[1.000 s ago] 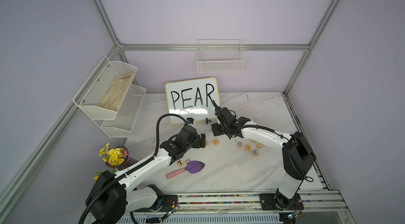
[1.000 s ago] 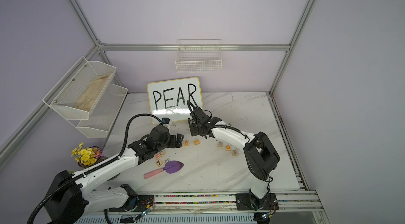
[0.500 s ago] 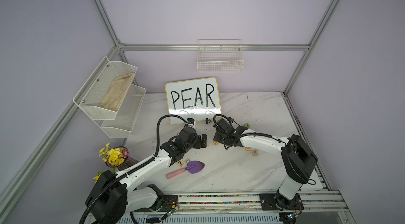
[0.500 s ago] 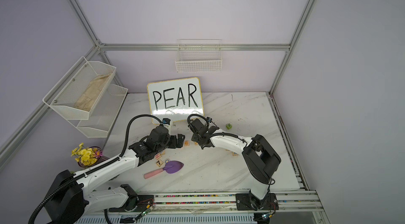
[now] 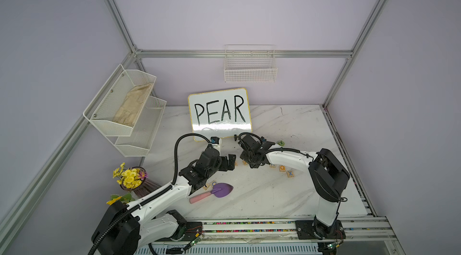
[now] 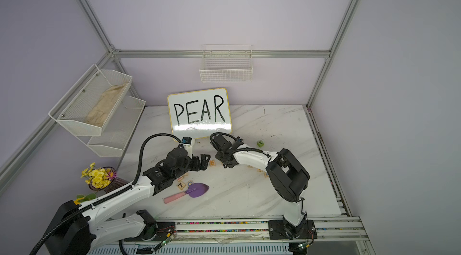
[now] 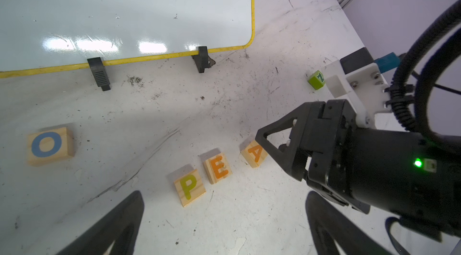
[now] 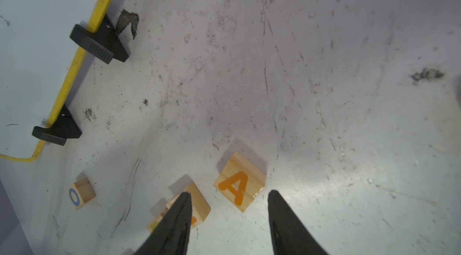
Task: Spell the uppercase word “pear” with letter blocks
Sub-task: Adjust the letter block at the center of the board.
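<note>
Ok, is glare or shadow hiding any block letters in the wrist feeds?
Left wrist view: glare streaks sit on the whiteboard only; P block, E block and A block read cleanly. Right wrist view: A block sharp, table sheen beside it; one finger of the right hand hides most of the E block.

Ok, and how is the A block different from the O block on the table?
The A block carries an orange letter; the O block a blue one. The A block lies close beside the E block in the row; the O block lies alone, well apart. The open right hand frames the A block; none frames the O block. Both are pale wooden blocks on the marble table.
</note>
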Motion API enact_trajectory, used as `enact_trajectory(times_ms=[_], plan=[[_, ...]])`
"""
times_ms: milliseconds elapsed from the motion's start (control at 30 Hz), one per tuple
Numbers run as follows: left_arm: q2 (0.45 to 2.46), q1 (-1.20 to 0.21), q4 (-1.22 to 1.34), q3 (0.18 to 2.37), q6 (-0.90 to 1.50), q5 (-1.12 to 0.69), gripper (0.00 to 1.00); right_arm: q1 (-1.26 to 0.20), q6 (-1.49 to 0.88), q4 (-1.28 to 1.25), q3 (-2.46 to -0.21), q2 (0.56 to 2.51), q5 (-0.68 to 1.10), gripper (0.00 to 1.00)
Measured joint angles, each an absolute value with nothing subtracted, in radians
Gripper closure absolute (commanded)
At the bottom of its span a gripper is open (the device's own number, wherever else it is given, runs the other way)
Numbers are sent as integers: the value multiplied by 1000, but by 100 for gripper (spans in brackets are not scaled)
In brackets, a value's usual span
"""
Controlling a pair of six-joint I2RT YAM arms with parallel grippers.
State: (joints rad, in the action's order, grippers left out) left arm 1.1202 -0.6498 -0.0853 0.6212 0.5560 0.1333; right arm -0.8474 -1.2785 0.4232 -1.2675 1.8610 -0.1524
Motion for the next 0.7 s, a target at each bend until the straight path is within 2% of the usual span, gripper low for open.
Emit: enact_trajectory(times_ms=[700], plan=[[1080,-650,-69,591,556,146,0,-848,-1327,420,-1282,1940,-121,48]])
